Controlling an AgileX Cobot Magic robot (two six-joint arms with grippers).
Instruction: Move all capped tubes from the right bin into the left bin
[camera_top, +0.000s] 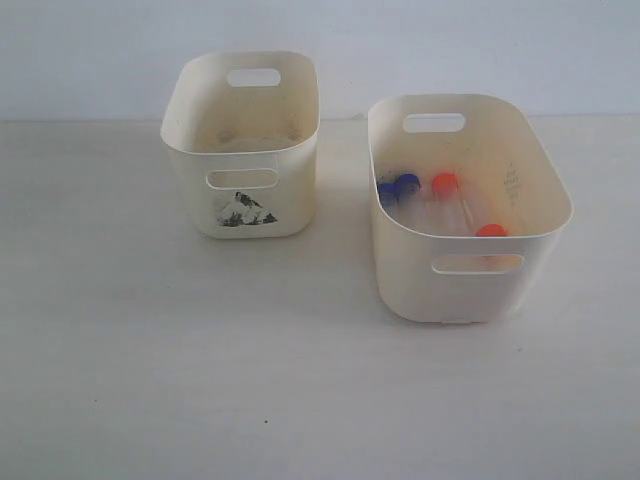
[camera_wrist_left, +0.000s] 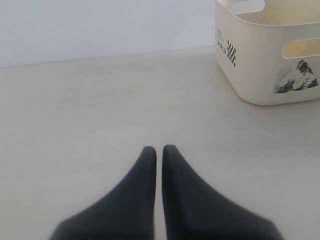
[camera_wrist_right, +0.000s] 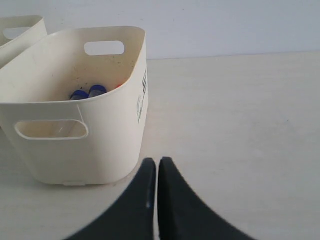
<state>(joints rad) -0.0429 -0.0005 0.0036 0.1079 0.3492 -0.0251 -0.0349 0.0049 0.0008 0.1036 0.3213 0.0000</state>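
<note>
Okay, exterior view: L bin (camera_top: 190, 140) w/ mountain sticker (camera_top: 245, 210) stands on the desk (camera_top: 200, 380) beside the wider R bin (camera_top: 460, 295), w/ a gap between them. Tubes (camera_top: 446, 205) all lie in the R bin: two blue caps (camera_top: 400, 186) together by its wall nearest the L bin, one orange cap (camera_top: 445, 183) next to them, another orange cap (camera_top: 491, 231) at the front wall. Left wrist view: L end effector (camera_wrist_left: 156, 149) is pressed together, tips nearly touching, over bare desk; the L bin is well apart from it. Right wrist view: R end effector (camera_wrist_right: 158, 161) is likewise pressed together, near the R bin's outer wall; blue caps show inside.
</note>
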